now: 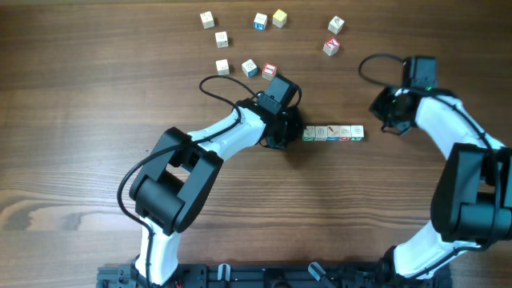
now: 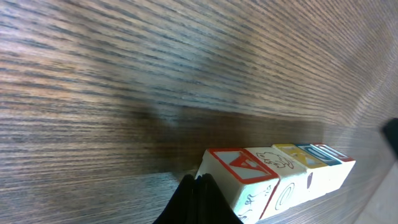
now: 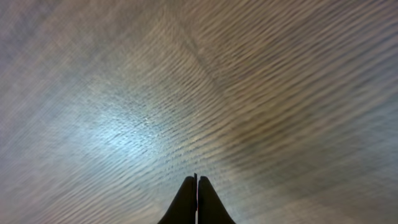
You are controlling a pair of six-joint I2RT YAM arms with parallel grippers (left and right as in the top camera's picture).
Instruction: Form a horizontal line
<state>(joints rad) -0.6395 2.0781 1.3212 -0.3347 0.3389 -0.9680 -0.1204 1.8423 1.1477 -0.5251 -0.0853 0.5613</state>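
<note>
The horizontal line [image 1: 334, 133] is a short row of small pale wooden cubes with coloured prints, touching side to side near the table's middle. My left gripper [image 1: 293, 134] is shut with nothing in it, and its tip rests against the row's left end. In the left wrist view the shut gripper [image 2: 198, 181] touches the end cube with the red A, and the horizontal line [image 2: 283, 174] runs away to the right. My right gripper [image 1: 390, 120] hovers to the right of the row, apart from it. The right wrist view shows the shut gripper [image 3: 197, 181] over bare wood.
Several loose cubes of the same kind lie scattered at the back: two [image 1: 207, 20] at the far left, a pair [image 1: 270, 19] in the middle, a red-marked one [image 1: 331, 47] and another at the right, and a trio [image 1: 247, 68] just behind my left arm.
</note>
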